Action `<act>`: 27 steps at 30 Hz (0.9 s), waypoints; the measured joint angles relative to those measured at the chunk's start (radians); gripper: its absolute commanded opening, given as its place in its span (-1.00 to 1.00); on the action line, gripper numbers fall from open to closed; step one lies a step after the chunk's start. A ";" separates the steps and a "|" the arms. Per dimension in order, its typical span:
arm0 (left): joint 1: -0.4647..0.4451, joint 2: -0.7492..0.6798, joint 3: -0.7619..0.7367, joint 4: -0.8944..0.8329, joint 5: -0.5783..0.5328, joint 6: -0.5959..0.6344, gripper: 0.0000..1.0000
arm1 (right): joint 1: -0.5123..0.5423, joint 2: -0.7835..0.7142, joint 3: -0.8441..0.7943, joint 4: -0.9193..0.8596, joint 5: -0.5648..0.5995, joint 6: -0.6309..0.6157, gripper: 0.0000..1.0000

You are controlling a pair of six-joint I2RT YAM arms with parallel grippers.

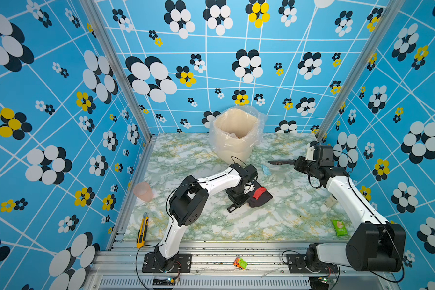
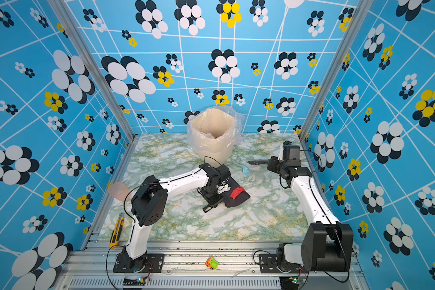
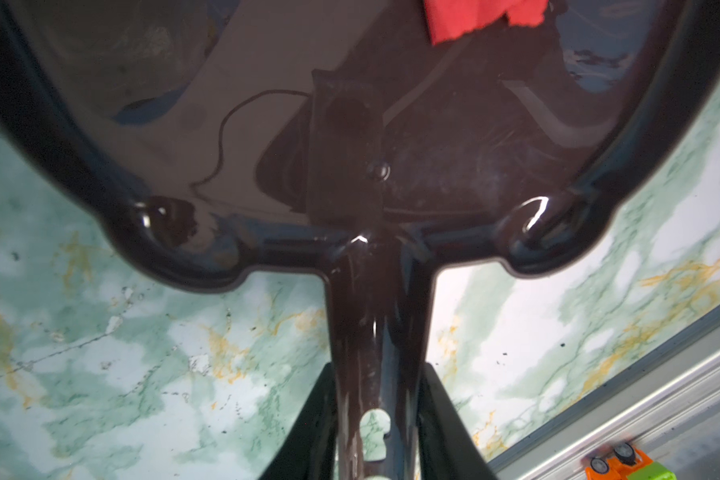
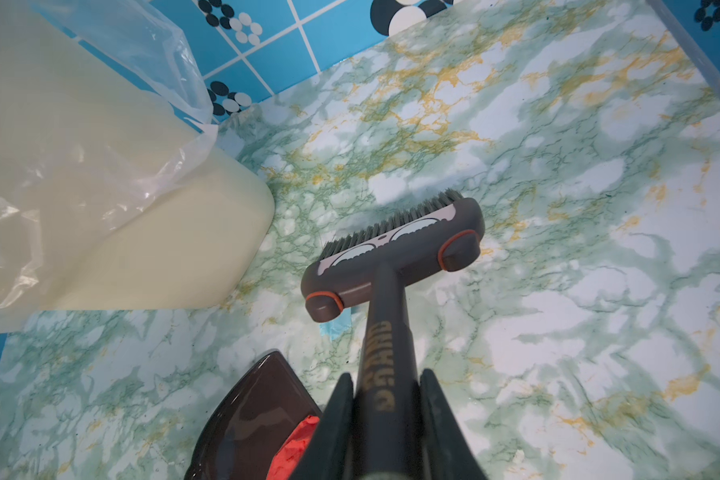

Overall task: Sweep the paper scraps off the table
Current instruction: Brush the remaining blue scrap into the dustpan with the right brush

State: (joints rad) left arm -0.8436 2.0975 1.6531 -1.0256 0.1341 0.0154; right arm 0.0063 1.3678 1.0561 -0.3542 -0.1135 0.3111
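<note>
left gripper clamps the dustpan, red scrap inside; right gripper grips the brush; light blue scrap, right of frame centre, unswept.

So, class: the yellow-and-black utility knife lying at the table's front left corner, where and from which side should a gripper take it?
Probably mid-body, jaws across the narrow width of the yellow-and-black utility knife, coming straight down. It lies flat, long and slim, beside the aluminium side rail, which leaves little room for a sideways approach.
</note>
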 measured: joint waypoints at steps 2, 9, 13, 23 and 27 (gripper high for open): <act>0.000 0.000 0.007 -0.002 0.001 0.000 -1.00 | 0.022 0.023 0.002 -0.011 -0.001 -0.017 -1.00; 0.006 0.001 0.018 0.002 0.021 -0.001 -1.00 | 0.092 0.025 0.011 -0.084 -0.001 -0.068 -1.00; 0.019 0.001 0.018 0.003 0.024 -0.005 -1.00 | 0.120 -0.008 0.011 -0.163 -0.013 -0.077 -1.00; 0.045 0.007 0.018 0.029 0.025 -0.023 -1.00 | 0.146 -0.113 -0.009 -0.327 -0.161 -0.110 -1.00; 0.044 0.007 0.018 0.029 0.023 -0.024 -1.00 | 0.146 -0.121 -0.009 -0.360 -0.183 -0.125 -1.00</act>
State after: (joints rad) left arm -0.7994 2.1048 1.6711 -0.9966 0.1570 -0.0082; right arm 0.1524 1.2472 1.0470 -0.7147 -0.2962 0.1860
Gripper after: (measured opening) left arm 0.301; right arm 0.009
